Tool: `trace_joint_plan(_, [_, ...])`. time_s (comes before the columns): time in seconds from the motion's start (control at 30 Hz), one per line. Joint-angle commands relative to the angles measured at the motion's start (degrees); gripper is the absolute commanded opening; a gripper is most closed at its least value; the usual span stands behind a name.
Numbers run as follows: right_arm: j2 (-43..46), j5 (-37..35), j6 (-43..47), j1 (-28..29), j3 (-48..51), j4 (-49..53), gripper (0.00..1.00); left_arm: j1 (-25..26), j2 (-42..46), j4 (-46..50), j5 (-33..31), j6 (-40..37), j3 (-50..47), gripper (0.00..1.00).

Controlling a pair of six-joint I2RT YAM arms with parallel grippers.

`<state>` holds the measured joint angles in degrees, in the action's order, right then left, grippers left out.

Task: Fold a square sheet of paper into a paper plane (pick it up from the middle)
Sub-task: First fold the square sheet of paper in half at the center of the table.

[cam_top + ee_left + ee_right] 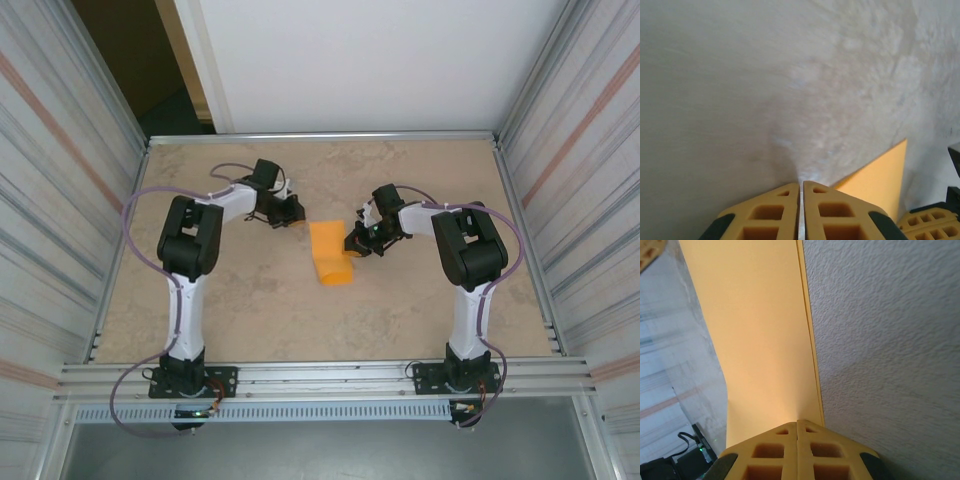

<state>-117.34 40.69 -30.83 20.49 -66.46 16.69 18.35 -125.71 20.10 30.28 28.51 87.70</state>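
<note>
The square sheet of paper (330, 252) is bright orange and lies folded into a narrow rectangle at the table's middle, its near end curling up. My right gripper (356, 243) is shut, its tips (797, 421) set down on the paper (765, 330) near the right edge. A doubled layer shows along that edge. No paper shows between the jaws. My left gripper (296, 215) is almost shut, with only a narrow gap at its tips (801, 183). It sits low over bare table just left of the paper's far corner (880, 175), apart from it.
The beige stone-patterned table (250, 300) is boxed in by corrugated metal walls (60, 200) at left and right, and a white panel (350, 60) at the back. The right gripper's yellow fingers (930, 222) show at the lower right of the left wrist view.
</note>
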Motion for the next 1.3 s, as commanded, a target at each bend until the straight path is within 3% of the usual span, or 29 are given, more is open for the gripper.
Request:
trace_joint_plan(0.0, [-9.36,-20.32,-0.60,-0.74,6.77,10.35,0.00,0.55,6.08,1.91,-0.23,-0.11,-1.17,0.12])
trace_joint_plan(0.2, [-9.30,-20.28,-0.64,-0.80,6.95,10.36,0.00,7.35,14.91,-5.97,4.52,4.29,-12.64,0.12])
trace_joint_plan(0.43, [-9.40,-20.05,-0.98,-0.74,7.19,10.18,0.00,14.20,14.86,-9.51,6.32,8.55,-19.58,0.11])
trace_joint_plan(0.9, [-9.66,-20.52,-0.77,-0.87,7.40,9.87,0.00,14.29,12.33,-10.59,4.79,8.20,-24.82,0.10])
trace_joint_plan(1.27, [-9.82,-21.32,-0.61,-1.44,7.59,10.19,0.00,11.43,17.78,-15.82,2.95,10.26,-36.19,0.10])
